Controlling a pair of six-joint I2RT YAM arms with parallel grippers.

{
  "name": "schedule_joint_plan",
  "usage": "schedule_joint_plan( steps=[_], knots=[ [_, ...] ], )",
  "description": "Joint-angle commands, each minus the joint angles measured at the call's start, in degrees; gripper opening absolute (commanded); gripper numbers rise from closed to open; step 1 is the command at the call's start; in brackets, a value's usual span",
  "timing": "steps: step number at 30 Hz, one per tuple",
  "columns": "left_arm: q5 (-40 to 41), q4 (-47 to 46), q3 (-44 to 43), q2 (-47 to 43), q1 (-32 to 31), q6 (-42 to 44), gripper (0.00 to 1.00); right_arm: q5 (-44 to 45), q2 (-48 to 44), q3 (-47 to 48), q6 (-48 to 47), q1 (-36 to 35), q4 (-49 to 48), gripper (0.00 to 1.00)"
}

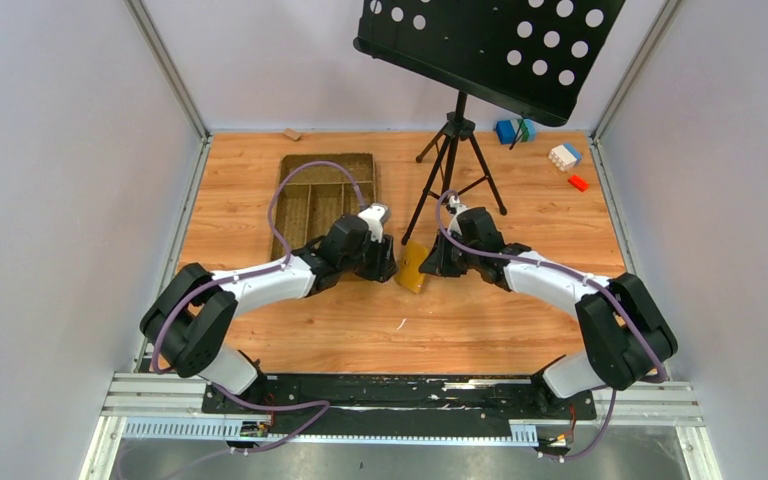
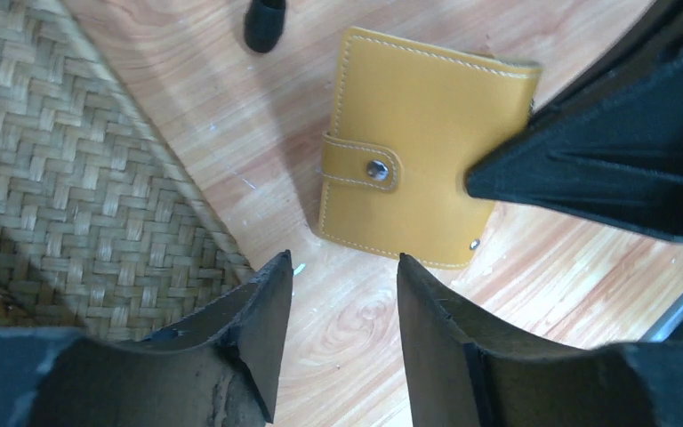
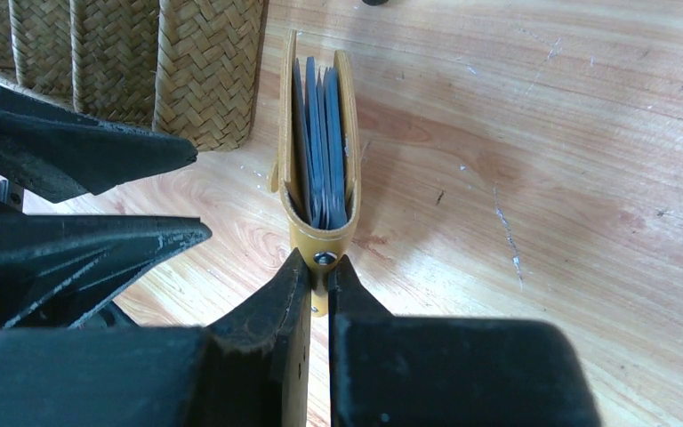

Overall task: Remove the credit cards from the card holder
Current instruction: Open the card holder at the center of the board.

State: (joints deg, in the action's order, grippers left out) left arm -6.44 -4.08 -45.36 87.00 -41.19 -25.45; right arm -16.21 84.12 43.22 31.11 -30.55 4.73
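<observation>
Between the two end effectors, over the middle of the counter and near the woven tray: the card holder.

Pinched by the right end effector, shut tight on the yellow edge by a small metal stud, at the end opposite the strap. Seen edge-on from that wrist, with the long axis running straight away from the fingertips. Impossible to tell whether standing on the counter or lifted just clear of it.

Turns its broad yellow side toward the left end effector, lying just ahead of those fingertips and a little to the right, not touching. Left end effector partly spread, with a narrow gap and nothing in it. Nearer of the two arms: the right, on the holder itself; the left just short.

Mustard-yellow with pale stitching, roughly square, closed by a short strap with a snap on the side toward the left arm. Between the covers, from the right wrist, grey-blue leaves packed close. No credit cards to be told apart from those leaves.

Probably calls next for undoing the strap with the left end effector against the right one's hold, before reaching any card. Risks twisting the holder out of the pinch if pulled sideways.
</observation>
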Motion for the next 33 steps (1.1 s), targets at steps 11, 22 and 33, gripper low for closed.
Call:
schedule_joint_plan(
  steps=[11,22,33],
  knots=[
    [3.9,-0.9,-1.8,0.2,-4.1,6.2,0.58,-6.2,-2.0,1.5,-0.5,-0.7,-2.5,0.0],
    [3.0,-2.4,-4.5,4.2,-4.2,7.4,0.54,-8.1,-0.3,2.5,-1.0,-2.1,-3.0,0.0],
    [4.5,-2.3,-4.6,4.5,-4.2,7.2,0.39,-8.0,0.5,3.1,-1.4,-2.2,-2.3,0.0]
  ],
)
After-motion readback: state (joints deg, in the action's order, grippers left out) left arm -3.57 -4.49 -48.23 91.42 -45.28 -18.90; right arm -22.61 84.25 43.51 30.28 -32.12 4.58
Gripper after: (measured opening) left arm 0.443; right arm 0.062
